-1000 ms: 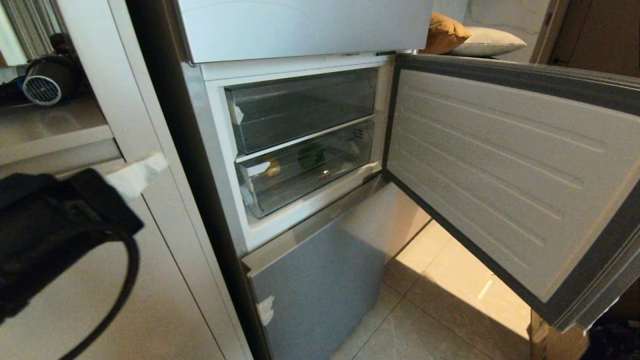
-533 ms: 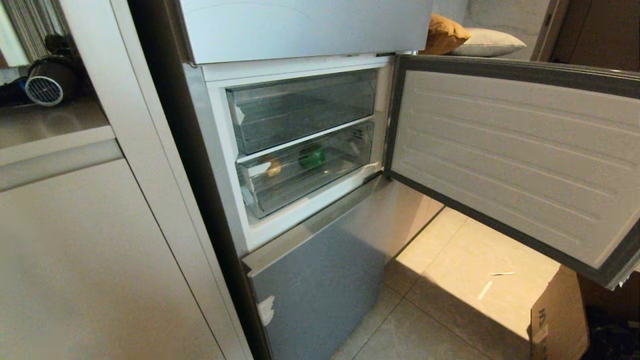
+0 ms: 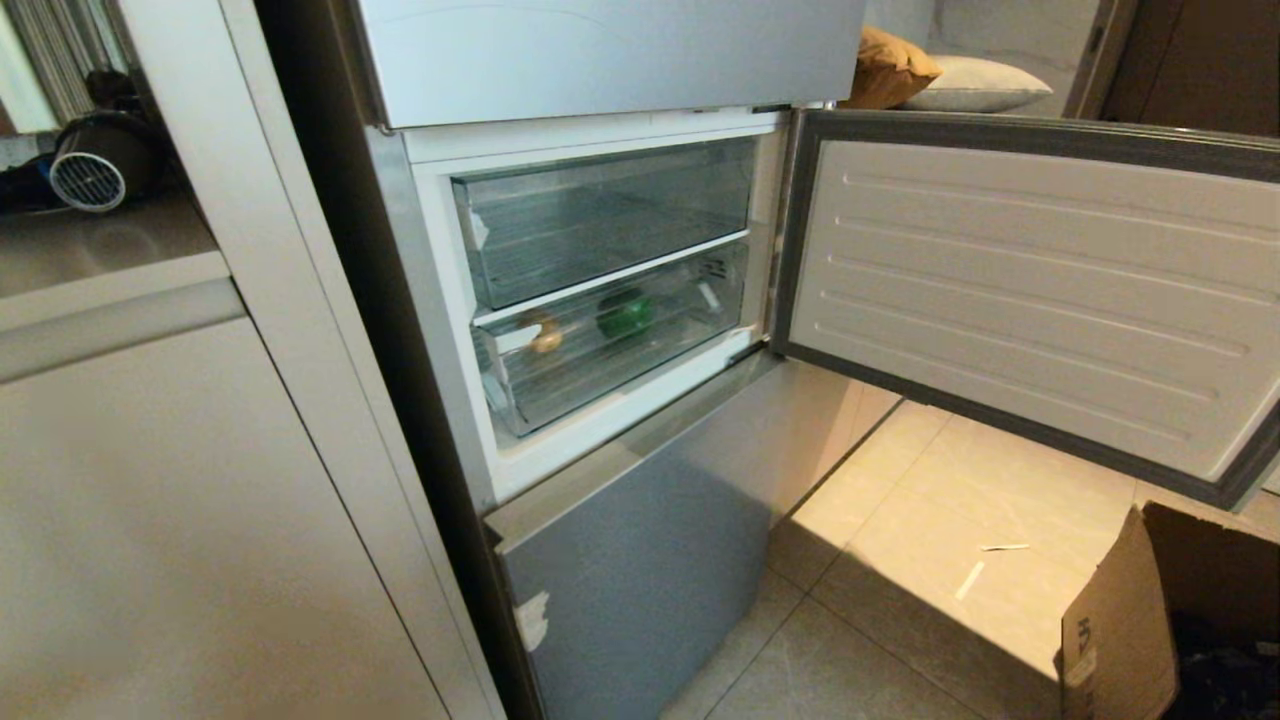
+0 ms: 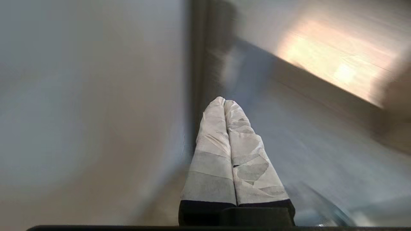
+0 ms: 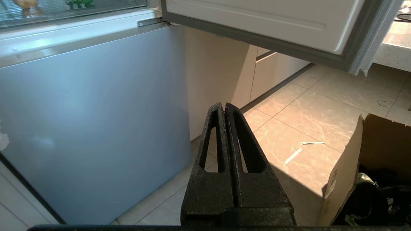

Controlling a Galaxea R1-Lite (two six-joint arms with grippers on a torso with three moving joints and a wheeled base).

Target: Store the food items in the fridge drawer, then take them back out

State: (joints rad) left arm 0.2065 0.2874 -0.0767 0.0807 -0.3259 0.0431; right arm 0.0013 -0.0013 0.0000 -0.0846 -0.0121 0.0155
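Observation:
The fridge's middle section stands open. Its lower fridge drawer (image 3: 560, 385), a see-through bin, is pushed in and holds the food items: a tan potato (image 3: 546, 336) at the left and a green bell pepper (image 3: 625, 315) beside it. Both also show in the right wrist view, potato (image 5: 27, 3) and pepper (image 5: 78, 2). The left gripper (image 4: 223, 101), with white-taped fingers, is shut on nothing, low beside the fridge's edge and outside the head view. The right gripper (image 5: 223, 106) is shut and empty, parked low before the blue-grey bottom panel (image 5: 96, 112).
The open door (image 3: 1030, 290) swings out to the right at drawer height. An empty upper bin (image 3: 600, 215) sits above the drawer. A cardboard box (image 3: 1120, 620) stands on the tiled floor at the right, near paper strips (image 3: 985, 565). White cabinets (image 3: 200, 500) flank the fridge's left.
The left arm, seen at the left a second ago, has dropped out of the head view. The fridge door has swung wider open to the right, uncovering the cardboard box.

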